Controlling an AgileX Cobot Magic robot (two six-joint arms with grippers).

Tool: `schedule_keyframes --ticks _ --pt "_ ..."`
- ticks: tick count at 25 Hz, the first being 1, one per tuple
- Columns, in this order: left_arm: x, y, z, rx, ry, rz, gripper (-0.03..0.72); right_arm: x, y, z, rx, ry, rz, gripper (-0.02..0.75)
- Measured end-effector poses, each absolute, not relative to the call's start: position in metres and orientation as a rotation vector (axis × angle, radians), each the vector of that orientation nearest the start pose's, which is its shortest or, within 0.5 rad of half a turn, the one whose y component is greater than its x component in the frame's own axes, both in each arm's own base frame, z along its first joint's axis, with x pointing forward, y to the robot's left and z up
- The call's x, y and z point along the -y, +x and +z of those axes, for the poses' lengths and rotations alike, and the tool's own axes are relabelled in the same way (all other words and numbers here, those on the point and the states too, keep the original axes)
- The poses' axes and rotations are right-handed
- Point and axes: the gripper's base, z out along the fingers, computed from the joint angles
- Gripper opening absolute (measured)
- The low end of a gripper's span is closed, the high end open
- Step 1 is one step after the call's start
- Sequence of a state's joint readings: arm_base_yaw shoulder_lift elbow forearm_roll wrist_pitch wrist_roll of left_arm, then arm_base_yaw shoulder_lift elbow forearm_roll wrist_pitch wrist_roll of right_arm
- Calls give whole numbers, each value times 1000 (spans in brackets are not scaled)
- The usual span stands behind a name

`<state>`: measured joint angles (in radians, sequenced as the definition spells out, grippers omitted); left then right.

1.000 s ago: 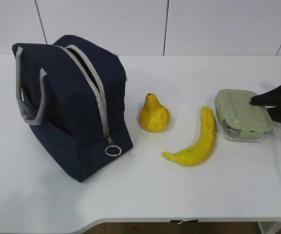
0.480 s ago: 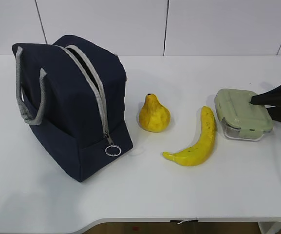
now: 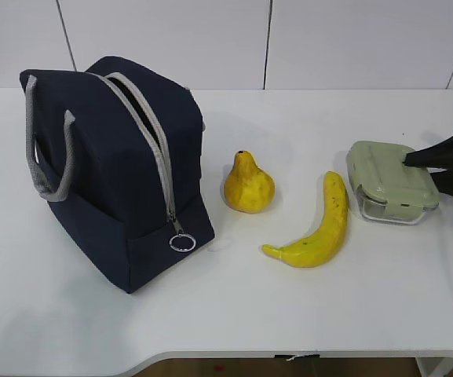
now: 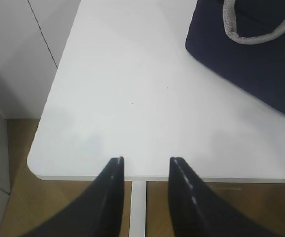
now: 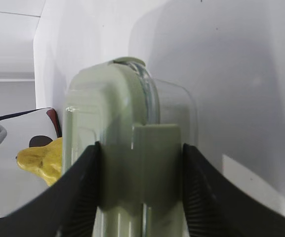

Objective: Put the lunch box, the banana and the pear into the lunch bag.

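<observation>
The navy lunch bag (image 3: 124, 181) stands at the left, its grey zipper running down to a ring pull (image 3: 181, 243). The yellow pear (image 3: 248, 184) stands upright in the middle and the banana (image 3: 320, 224) lies to its right. My right gripper (image 3: 418, 173) is shut on the right end of the green-lidded lunch box (image 3: 383, 184), one finger on each side (image 5: 141, 148). The pear also shows in the right wrist view (image 5: 41, 160). My left gripper (image 4: 146, 160) is open and empty above the table's front left edge, apart from the bag (image 4: 251, 59).
The white table (image 3: 289, 314) has bare surface in front of the fruit and between the bag and the pear. Its rounded front left corner (image 4: 38, 165) lies just ahead of my left gripper. A white panelled wall stands behind.
The lunch box has shifted slightly up and toward the right in my right gripper's hold. The bag, pear and banana have not moved.
</observation>
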<state>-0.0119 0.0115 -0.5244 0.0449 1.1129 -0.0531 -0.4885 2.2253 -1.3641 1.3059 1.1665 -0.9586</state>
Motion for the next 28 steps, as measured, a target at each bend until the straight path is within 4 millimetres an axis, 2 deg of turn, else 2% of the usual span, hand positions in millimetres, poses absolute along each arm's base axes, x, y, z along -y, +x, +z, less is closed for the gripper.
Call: schedule_keyframes --ticks 6,14,17,21,24,28 --pt "-4 2 281 -2144 -46 17 241 120 397 128 -2327 407 1282 358" --pt "-1 19 314 -2172 -45 -19 246 121 396 141 -2322 417 1256 358" --pt "1 27 321 -2192 -45 -52 289 121 396 144 -2321 427 1257 358" --pt "9 40 321 -2247 -74 -180 378 121 396 148 -2318 435 1257 358" --pt "18 49 323 -2240 -94 -317 394 120 395 154 -2312 425 1247 358" --pt "26 62 336 -2096 -141 -483 396 120 394 164 -2301 415 1236 358"
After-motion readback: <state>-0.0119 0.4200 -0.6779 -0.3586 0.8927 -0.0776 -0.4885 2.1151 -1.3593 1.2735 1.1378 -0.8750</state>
